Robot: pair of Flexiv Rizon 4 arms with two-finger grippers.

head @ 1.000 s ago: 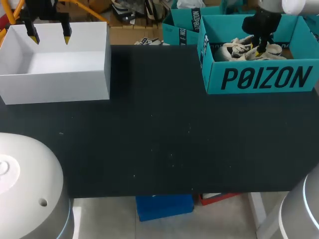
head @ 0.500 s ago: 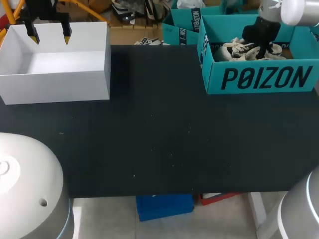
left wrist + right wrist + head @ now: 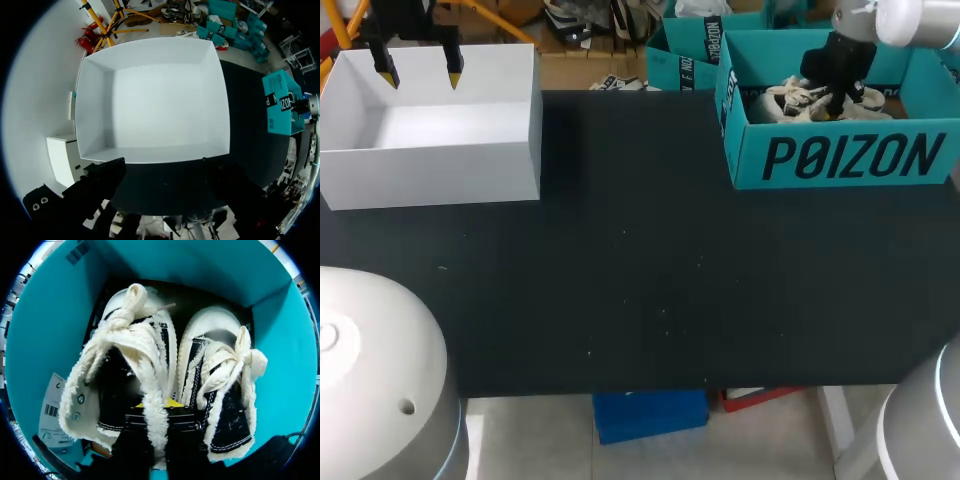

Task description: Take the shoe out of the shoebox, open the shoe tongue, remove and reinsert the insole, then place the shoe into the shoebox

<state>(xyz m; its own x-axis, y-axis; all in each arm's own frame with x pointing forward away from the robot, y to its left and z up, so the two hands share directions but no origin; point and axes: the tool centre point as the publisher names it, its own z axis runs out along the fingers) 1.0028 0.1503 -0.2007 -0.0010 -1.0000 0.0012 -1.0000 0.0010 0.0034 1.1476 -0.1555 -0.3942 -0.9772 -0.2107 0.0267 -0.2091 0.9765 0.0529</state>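
At about ten o'clock on the black table point(image 3: 640, 280) stands a white box point(image 3: 430, 150), open-topped with nothing in it. The left gripper point(image 3: 420, 78) hangs over the box's far wall, its two yellow tips well apart and holding nothing. In the left wrist view the box lies straight ahead of that gripper's spread dark fingers point(image 3: 100, 182).

At about two o'clock on the table sits the teal shoebox point(image 3: 845, 160), its top open. Inside it lies a pair of shoes point(image 3: 792, 100), black with cream fleece lining and cream laces, side by side, toes pointing the same way. The right gripper point(image 3: 839, 88) is down inside the shoebox, right on the shoes. From its own wrist view it sits at the fleece collar point(image 3: 150, 410) of one shoe, at six o'clock of the pair. I cannot tell whether it clamps the collar or merely rests against it.
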